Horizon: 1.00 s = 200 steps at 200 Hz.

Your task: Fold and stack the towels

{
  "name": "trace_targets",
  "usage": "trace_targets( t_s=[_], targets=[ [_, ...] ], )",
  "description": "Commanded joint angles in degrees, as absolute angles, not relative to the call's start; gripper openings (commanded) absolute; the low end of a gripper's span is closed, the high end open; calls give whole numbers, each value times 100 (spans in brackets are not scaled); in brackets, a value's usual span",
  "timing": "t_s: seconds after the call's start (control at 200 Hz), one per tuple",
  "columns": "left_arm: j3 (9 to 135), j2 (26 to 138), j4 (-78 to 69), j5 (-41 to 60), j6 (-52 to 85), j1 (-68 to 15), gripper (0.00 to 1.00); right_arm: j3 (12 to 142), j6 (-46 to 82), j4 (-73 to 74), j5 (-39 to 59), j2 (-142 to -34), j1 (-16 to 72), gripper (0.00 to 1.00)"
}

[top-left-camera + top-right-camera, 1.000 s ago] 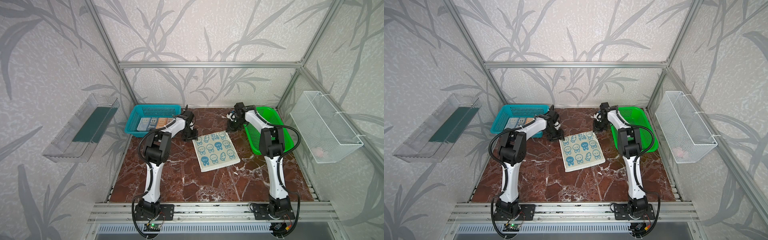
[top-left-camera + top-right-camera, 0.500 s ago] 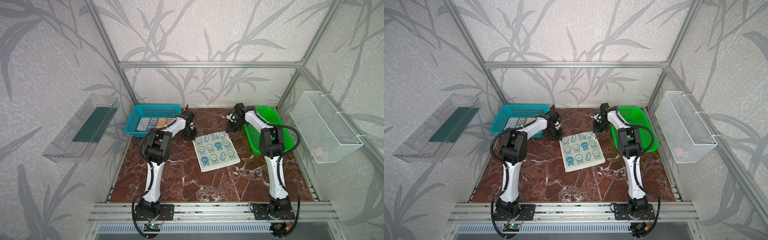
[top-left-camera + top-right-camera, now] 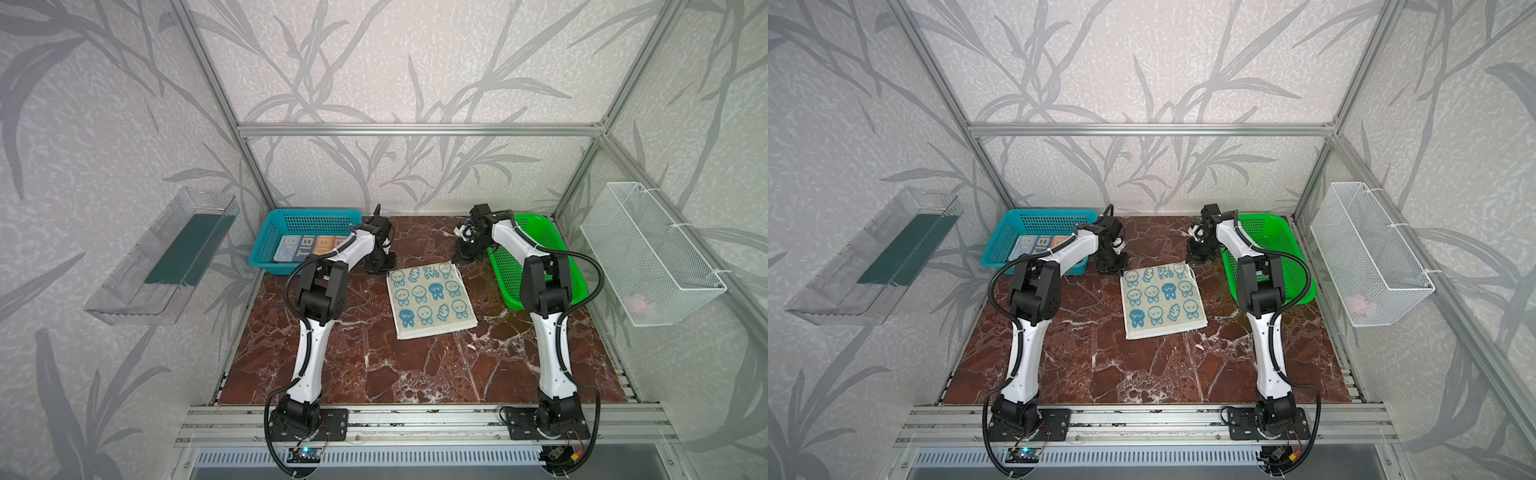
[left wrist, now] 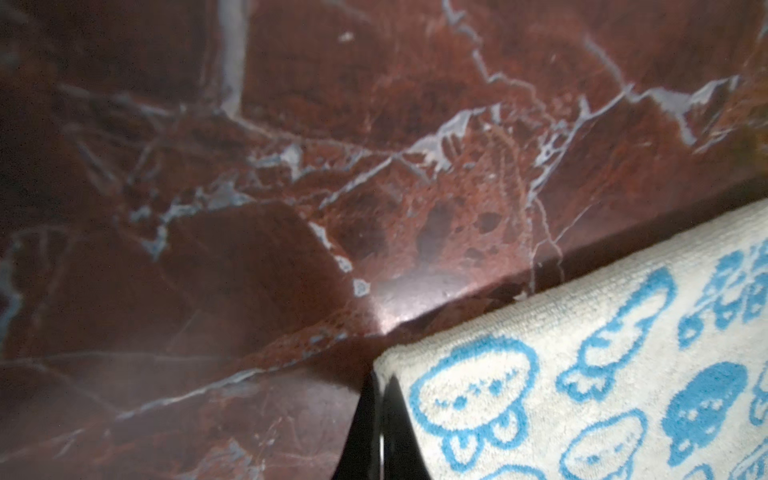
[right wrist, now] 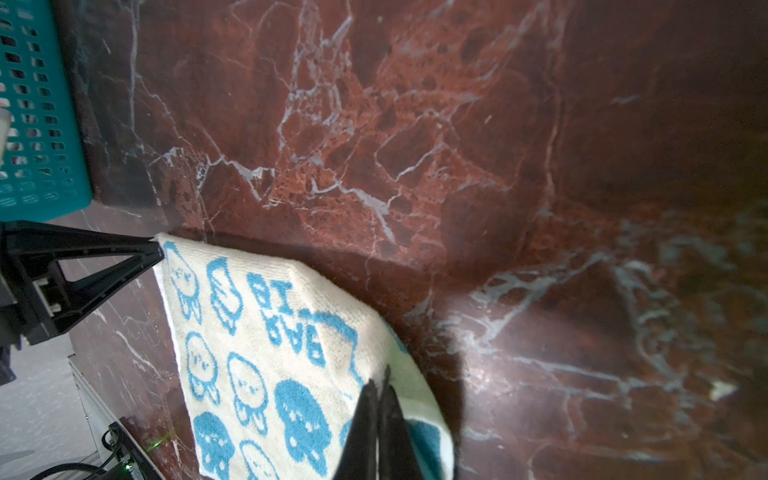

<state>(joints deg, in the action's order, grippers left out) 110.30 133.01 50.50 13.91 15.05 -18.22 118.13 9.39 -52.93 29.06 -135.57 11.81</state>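
A cream towel (image 3: 430,301) (image 3: 1163,301) printed with blue bunnies lies spread on the marble table (image 3: 374,365). My left gripper (image 3: 380,269) (image 4: 379,380) is shut on its far left corner, seen close in the left wrist view as towel (image 4: 582,374). My right gripper (image 3: 463,259) (image 5: 380,382) is shut on the far right corner, which is raised and curled so its teal underside shows. In the right wrist view the towel (image 5: 257,353) has its far edge slightly off the table, and the left gripper's black fingers (image 5: 124,253) meet the other corner. Folded towels (image 3: 311,247) lie in the blue basket (image 3: 270,232).
A green basket (image 3: 536,257) (image 3: 1266,253) stands at the back right behind the right arm. A white wire basket (image 3: 648,253) hangs on the right wall and a clear tray (image 3: 162,257) on the left wall. The blue basket's wall (image 5: 37,124) is close to the left gripper.
The left gripper's jaws have closed on the towel's far left corner. Both arms and the towel have hardly moved.
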Motion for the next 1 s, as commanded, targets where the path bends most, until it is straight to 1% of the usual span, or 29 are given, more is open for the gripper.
trace_targets(
  t_s=[0.0, 0.15, 0.335, 0.68, 0.995],
  targets=[
    [11491, 13275, 5321, 1214, 1284, -1725, 0, 12005, 994, -5441, 3097, -13071, 1116, 0],
    [11759, 13066, 5375, 1172, 1112, -1688, 0, 11803, 958, -5510, 3078, -12806, 1090, 0],
    [11529, 12698, 5330, 1206, 1045, -1692, 0, 11153, 1028, -5306, 3138, -12343, 1090, 0],
    [9960, 11483, 4703, 1441, 1414, -1713, 0, 9433, 1239, -4822, 3221, -11249, 1090, 0],
    [8366, 10501, 4103, 1617, 1848, -1887, 0, 8081, 1318, -4406, 3130, -10634, 1090, 0]
  ],
)
